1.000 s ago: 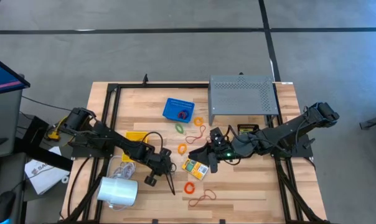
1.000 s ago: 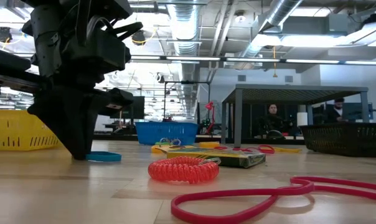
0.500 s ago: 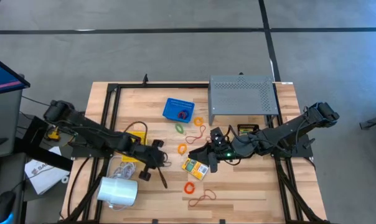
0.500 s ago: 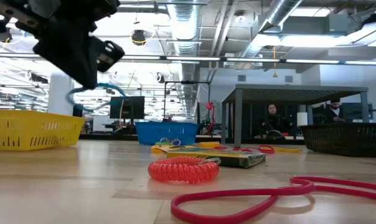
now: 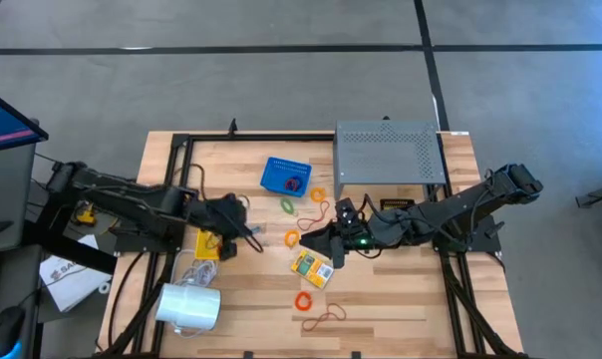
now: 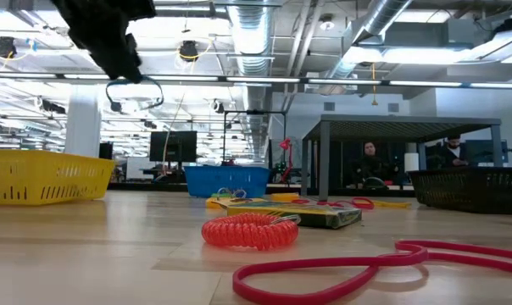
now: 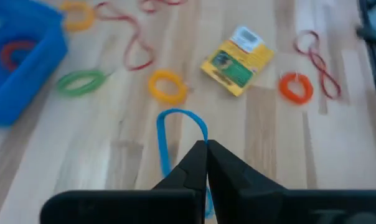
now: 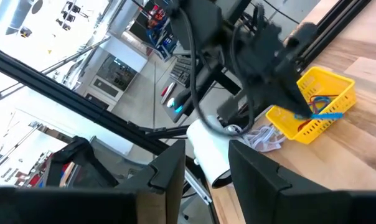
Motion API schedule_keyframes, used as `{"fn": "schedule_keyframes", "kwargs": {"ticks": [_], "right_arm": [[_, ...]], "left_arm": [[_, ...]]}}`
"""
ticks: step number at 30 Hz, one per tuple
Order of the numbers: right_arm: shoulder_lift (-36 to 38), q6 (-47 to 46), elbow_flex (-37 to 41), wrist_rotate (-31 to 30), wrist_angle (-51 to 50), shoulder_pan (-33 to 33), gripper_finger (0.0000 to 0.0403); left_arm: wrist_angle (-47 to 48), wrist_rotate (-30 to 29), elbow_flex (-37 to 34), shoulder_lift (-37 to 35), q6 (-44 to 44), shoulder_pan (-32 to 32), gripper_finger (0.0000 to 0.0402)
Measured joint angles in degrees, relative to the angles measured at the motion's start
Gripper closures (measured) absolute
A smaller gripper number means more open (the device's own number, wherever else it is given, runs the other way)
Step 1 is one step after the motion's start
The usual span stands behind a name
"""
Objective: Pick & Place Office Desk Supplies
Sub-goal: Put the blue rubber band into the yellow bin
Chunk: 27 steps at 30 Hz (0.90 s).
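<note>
My left gripper (image 5: pixel 251 235) hangs above the table's left middle, beside the yellow basket (image 5: pixel 207 242), shut on a blue rubber band (image 7: pixel 175 121). My right gripper (image 5: pixel 331 254) is held open and nearly level above the yellow-green crayon box (image 5: pixel 312 268), with nothing between its fingers (image 8: pixel 166 171). Flat on the wood lie a green band (image 5: pixel 287 205), a yellow band (image 5: pixel 291 239), an orange coil (image 5: pixel 303 300) and a red band (image 5: pixel 324 317). My left gripper pinches the blue band at one spot on its loop (image 7: pixel 202 138) between its two fingertips. The fingers slant down from the table's left. The band hangs as a slack loop (image 6: pixel 136 91) below the fingertips, clear of the table.
A blue basket (image 5: pixel 286 175) with bands in it stands at the far middle. The grey perforated shelf (image 5: pixel 389 152) is at the far right. A white cylinder (image 5: pixel 189 307) lies at the near left corner. In the low view, people sit in the room beyond the table.
My left gripper has risen from the tabletop and drawn back toward the table's left and far side, toward the yellow basket, rolling as it went. The blue band has come up with it, lifted clear of the wood. It stays shut.
</note>
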<state>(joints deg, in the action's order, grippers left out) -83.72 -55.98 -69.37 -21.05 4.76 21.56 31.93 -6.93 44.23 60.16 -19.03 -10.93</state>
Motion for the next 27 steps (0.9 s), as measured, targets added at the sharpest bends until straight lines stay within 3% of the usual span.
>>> {"fn": "schedule_keyframes", "kwargs": {"ticks": [7, 15, 27], "right_arm": [[0.00, 0.45, -0.01, 0.05, 0.01, 0.19, 0.0282], [0.04, 0.45, -0.01, -0.01, 0.60, 0.96, 0.0282], [0.09, 0.25, -0.01, -3.48, 1.91, 1.73, 0.0282]], "left_arm": [[16.67, -2.50, 0.02, -6.36, -12.81, 0.09, 0.0401], [23.57, -2.50, 0.00, -11.48, -20.53, -1.63, 0.0401], [21.15, 0.85, -9.87, -11.80, -29.23, -1.65, 0.0401]]}}
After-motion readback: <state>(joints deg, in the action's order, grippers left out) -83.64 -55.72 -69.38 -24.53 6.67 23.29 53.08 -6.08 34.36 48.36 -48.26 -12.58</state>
